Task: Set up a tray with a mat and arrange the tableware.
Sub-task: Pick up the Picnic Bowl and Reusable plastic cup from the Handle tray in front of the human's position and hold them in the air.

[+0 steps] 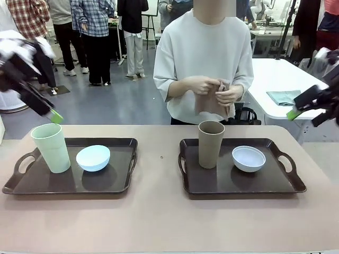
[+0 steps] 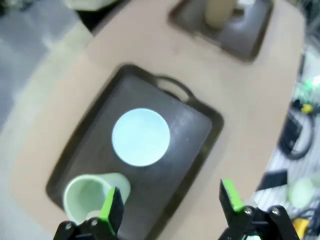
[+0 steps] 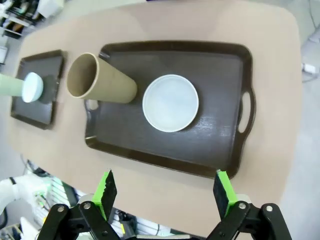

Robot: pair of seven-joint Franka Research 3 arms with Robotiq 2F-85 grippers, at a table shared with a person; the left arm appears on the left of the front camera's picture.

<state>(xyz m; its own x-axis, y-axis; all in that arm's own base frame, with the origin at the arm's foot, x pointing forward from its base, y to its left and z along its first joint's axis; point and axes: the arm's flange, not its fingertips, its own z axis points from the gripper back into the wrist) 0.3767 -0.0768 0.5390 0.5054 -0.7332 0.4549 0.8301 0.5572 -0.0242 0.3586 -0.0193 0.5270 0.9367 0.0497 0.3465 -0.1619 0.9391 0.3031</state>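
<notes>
Two dark brown trays lie on the table. The left tray [image 1: 69,189] [image 2: 192,132] carries a pale green tumbler [image 1: 51,148] [image 2: 90,195] and a light blue bowl [image 1: 93,157] [image 2: 141,136]. The right tray [image 1: 238,189] [image 3: 220,65] carries a taupe tumbler [image 1: 211,144] [image 3: 100,80] and a pale bluish-white bowl [image 1: 249,158] [image 3: 171,102]. At the far side a person holds a folded brownish mat [image 1: 212,100] in both hands at chest height. My left gripper [image 1: 53,114] [image 2: 171,202] hangs open above the left tray. My right gripper [image 1: 306,114] [image 3: 164,192] hangs open, high beside the right tray.
The beige tabletop [image 1: 159,222] has free room in front of the trays and between them. A white table [image 1: 275,74] behind on the right holds a folded grey-green cloth [image 1: 283,97]. Several people stand farther back.
</notes>
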